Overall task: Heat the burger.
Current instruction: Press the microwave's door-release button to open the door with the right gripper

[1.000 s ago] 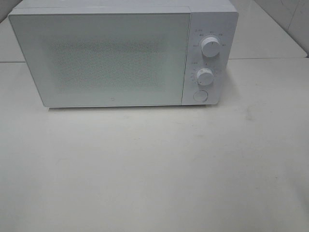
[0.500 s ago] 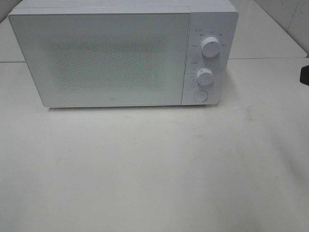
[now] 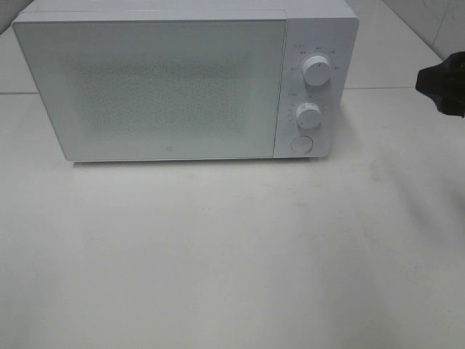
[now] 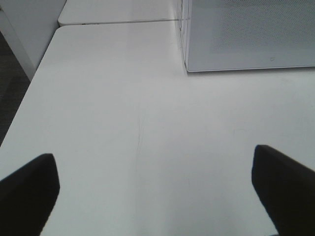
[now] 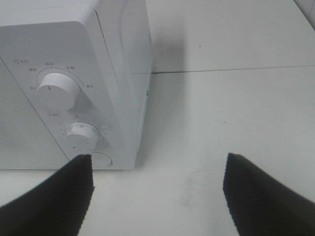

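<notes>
Right claw: open, nothing between its fingers; it hovers near the bench's right edge, facing the microwave's controls.
Left claw: open and empty, over the bench's left side, well short of the microwave.
Burger: not visible in any view; I cannot tell whether it sits behind the shut door.
Microwave: white, toward the bench's back edge; two knobs, upper and lower, above a round button.
Step in hand: probably reaching for the controls. Approach squarely with one fingertip, clear of the neighbouring knob.
Open room: bare bench in front and to the right; keep the door's likely swing clear.
</notes>
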`<state>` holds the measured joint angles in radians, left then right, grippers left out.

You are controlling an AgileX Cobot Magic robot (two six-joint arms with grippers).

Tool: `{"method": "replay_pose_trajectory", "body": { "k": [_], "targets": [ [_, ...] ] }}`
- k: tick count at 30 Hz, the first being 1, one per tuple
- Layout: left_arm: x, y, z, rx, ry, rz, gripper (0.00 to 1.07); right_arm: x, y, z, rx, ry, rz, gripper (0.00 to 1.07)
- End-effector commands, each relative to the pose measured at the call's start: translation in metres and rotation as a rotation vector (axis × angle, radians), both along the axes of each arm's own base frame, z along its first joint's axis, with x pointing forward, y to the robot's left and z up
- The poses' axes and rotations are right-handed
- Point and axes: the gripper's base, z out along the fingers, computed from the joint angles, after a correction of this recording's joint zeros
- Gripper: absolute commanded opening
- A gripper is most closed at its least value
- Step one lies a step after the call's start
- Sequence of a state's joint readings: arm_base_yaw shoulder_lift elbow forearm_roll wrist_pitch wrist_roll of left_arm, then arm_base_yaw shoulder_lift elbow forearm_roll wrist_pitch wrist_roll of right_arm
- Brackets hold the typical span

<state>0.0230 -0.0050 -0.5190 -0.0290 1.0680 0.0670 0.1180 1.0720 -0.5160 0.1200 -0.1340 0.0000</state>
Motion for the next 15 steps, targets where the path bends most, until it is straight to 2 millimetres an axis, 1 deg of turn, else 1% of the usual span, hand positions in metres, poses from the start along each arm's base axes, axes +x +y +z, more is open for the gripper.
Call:
{"method": "replay_pose_trajectory", "body": {
  "k": [1,2,4,5,6,8,11,13,15],
  "targets": [
    [-0.002,0.000,-0.001,0.001,-0.010,0.001,1.00,0.008,0.001,-0.003,0.007,-0.023,-0.007,0.74],
    [-0.002,0.000,-0.001,0.001,-0.010,0.001,1.00,0.014,0.001,-0.008,0.017,-0.022,-0.016,0.74],
    [-0.002,0.000,-0.001,0.001,-0.010,0.001,1.00,0.016,0.001,-0.010,0.016,-0.022,-0.017,0.74],
    [-0.002,0.000,-0.001,0.001,-0.010,0.001,1.00,0.020,0.001,-0.017,0.014,-0.029,-0.023,0.74],
    [-0.002,0.000,-0.001,0.001,-0.010,0.001,1.00,0.020,0.001,-0.017,0.014,-0.029,-0.023,0.74],
    [-0.002,0.000,-0.001,0.001,-0.010,0.001,1.00,0.022,0.004,-0.029,0.006,-0.062,-0.017,0.74],
    [-0.002,0.000,-0.001,0.001,-0.010,0.001,1.00,0.021,0.006,-0.033,0.002,-0.082,-0.009,0.74],
    [-0.002,0.000,-0.001,0.001,-0.010,0.001,1.00,0.019,0.020,-0.046,-0.027,-0.166,0.048,0.74],
    [-0.002,0.000,-0.001,0.001,-0.010,0.001,1.00,0.019,0.023,-0.049,-0.029,-0.181,0.054,0.74]
  ]
}}
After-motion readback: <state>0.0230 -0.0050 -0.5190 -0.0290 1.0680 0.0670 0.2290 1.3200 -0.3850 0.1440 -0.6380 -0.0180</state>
